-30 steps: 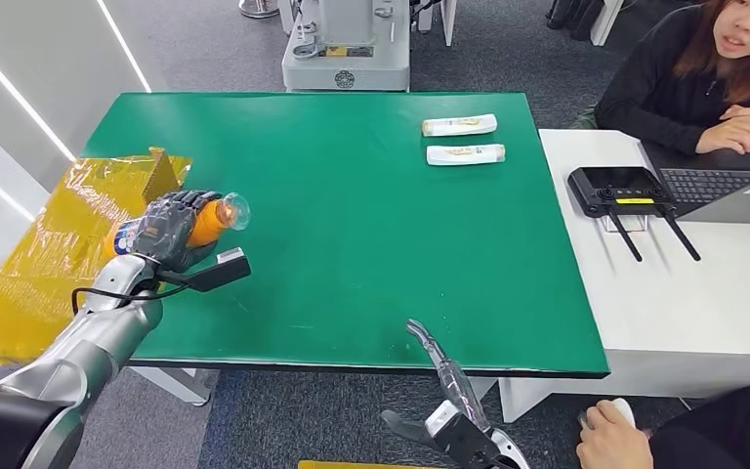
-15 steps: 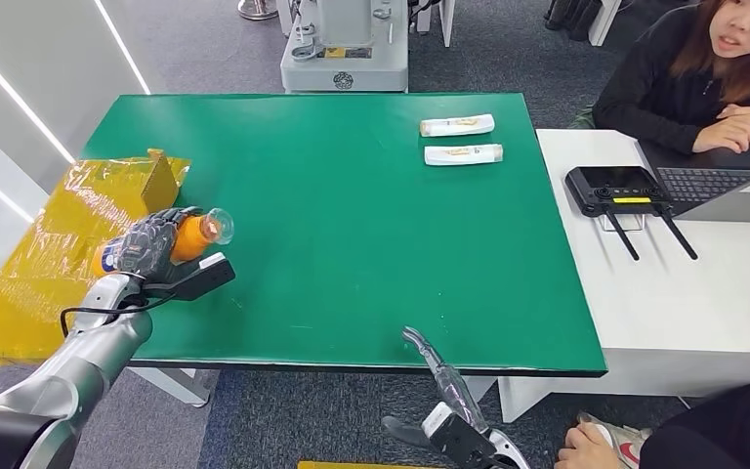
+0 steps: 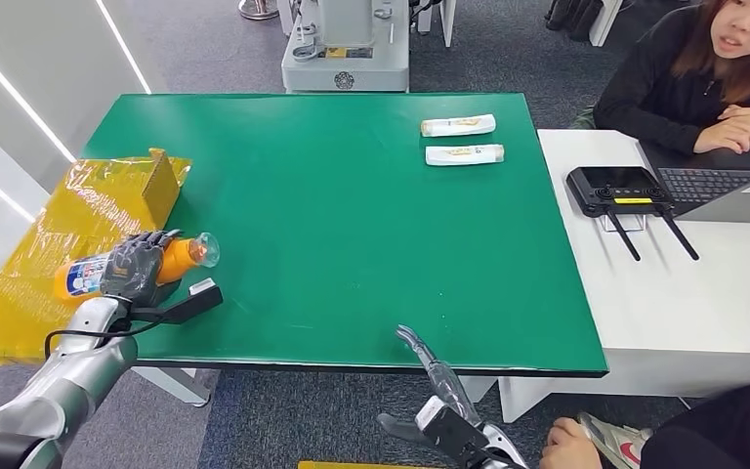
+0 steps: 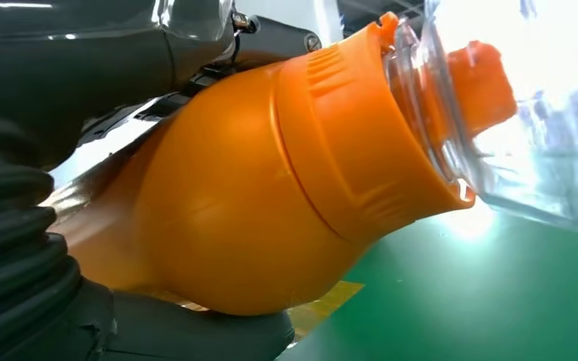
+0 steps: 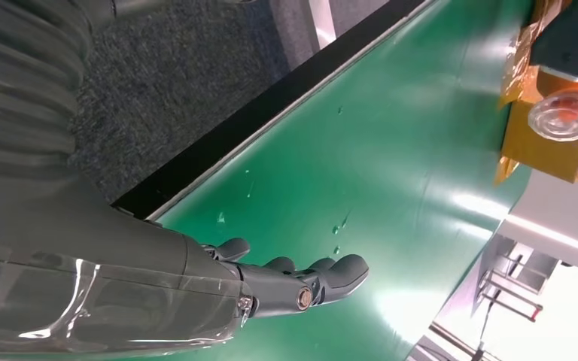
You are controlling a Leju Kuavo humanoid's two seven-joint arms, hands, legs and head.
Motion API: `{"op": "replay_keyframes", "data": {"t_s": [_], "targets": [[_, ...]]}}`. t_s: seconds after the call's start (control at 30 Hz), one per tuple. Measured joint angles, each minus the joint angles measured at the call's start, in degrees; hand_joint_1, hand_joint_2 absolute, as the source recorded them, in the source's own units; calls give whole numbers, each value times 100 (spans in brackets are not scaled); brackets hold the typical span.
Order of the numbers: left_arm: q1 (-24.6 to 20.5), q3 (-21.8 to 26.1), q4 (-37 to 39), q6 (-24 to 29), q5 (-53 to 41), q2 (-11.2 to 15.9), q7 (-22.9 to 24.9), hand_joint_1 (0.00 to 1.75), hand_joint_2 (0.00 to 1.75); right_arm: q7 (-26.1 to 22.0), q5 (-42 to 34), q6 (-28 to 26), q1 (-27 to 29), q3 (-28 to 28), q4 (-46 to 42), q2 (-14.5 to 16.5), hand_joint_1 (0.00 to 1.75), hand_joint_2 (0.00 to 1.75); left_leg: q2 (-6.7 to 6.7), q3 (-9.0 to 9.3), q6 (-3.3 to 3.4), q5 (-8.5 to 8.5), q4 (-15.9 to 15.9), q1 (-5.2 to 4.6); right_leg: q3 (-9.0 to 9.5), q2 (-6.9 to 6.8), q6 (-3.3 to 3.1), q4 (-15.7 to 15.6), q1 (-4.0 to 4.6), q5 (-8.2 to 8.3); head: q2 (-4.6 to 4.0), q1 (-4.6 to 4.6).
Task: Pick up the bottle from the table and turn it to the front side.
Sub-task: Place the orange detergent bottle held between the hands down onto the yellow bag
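Left hand (image 3: 132,266) fingers wrapped round the middle of the orange bottle (image 3: 135,267), gripping it. Bottle held on its side, clear cap (image 3: 205,250) pointing toward the table's centre, label end (image 3: 80,277) toward the left edge, over the yellow wrapped box (image 3: 78,230). It looks lifted off the green table (image 3: 352,215), near the front-left corner; likely mid-turn so the front label can face forward. Wrist view: orange shoulder and clear cap close up. Right hand (image 3: 430,366) hovers above the front edge, fingers loosely apart, holding nothing. Two white tubes (image 3: 461,139) lie near the far-right corner. A person sits at the white side desk (image 3: 684,283).
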Motion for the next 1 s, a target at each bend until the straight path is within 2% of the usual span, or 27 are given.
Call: {"op": "replay_keyframes", "data": {"t_s": [0.1,0.2,0.23,0.33,0.37,0.6,0.87,1.0], "targets": [[47,-204,25,3,-422,58,109,175,175,-66,-26,19,-53,22,95,19,0,175,-4,0,0,0,1,0,0,-3,0,-1,0,0,0,1],[79,-330,41,-184,-441,85,185,175,175,-90,-55,19,-70,38,155,35,0,175,-4,-1,0,0,1,0,0,-5,0,-1,0,0,0,0],[83,-347,43,-249,-422,90,210,161,175,-91,-58,19,-70,40,167,41,0,175,-3,-1,0,0,1,0,0,-4,0,-1,0,0,0,0],[93,-372,48,-385,-404,99,281,30,175,-90,-58,21,-72,48,202,57,0,175,-4,-1,0,0,1,0,-1,-5,0,-1,0,0,0,0],[98,-381,50,-438,-410,103,318,0,175,-90,-58,27,-75,54,216,60,0,175,-5,-1,0,0,1,0,-1,-5,0,-1,0,0,0,-1],[60,-442,66,-778,-487,86,754,0,175,-80,-5,91,-115,106,316,83,0,175,-5,3,0,0,0,0,1,-7,0,0,0,0,0,0],[45,-454,66,-621,-569,-21,1346,0,175,-9,33,80,-120,134,420,99,0,175,-6,8,-5,4,0,0,4,-7,-2,0,0,2,0,-1],[54,-454,68,-572,-503,-58,1372,0,175,27,38,16,-56,134,426,99,0,175,-7,8,-5,4,0,0,4,-8,-2,1,0,2,0,-1]]}}
